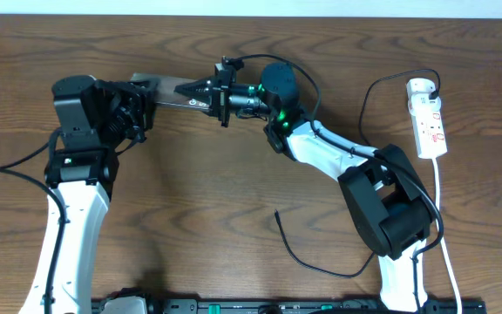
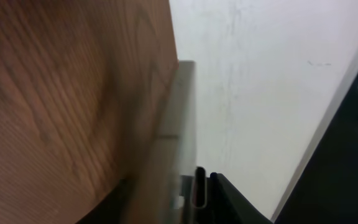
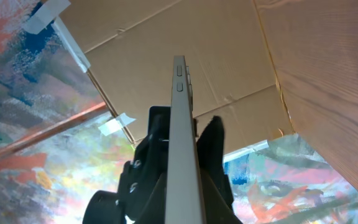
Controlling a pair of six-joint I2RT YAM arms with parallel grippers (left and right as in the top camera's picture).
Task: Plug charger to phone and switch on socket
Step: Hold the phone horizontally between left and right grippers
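Observation:
The phone (image 1: 174, 89) is held off the table at the back left, between both grippers. My left gripper (image 1: 146, 98) is part open around its left end. My right gripper (image 1: 200, 94) is shut on its right end. In the right wrist view the phone (image 3: 182, 124) stands edge-on between the black fingers (image 3: 182, 186). In the left wrist view the phone's blurred edge (image 2: 182, 112) with a slot-like port sits between the dark fingers (image 2: 191, 202). The charger's plug tip (image 1: 276, 213) lies free on the table, mid front. The socket (image 1: 428, 118) lies at the back right.
The black charger cable (image 1: 321, 269) curves along the table in front of the right arm's base and loops up to the socket's rounded end. The socket's white cord (image 1: 444, 218) runs toward the front edge on the right. The table is brown wood (image 1: 199, 201).

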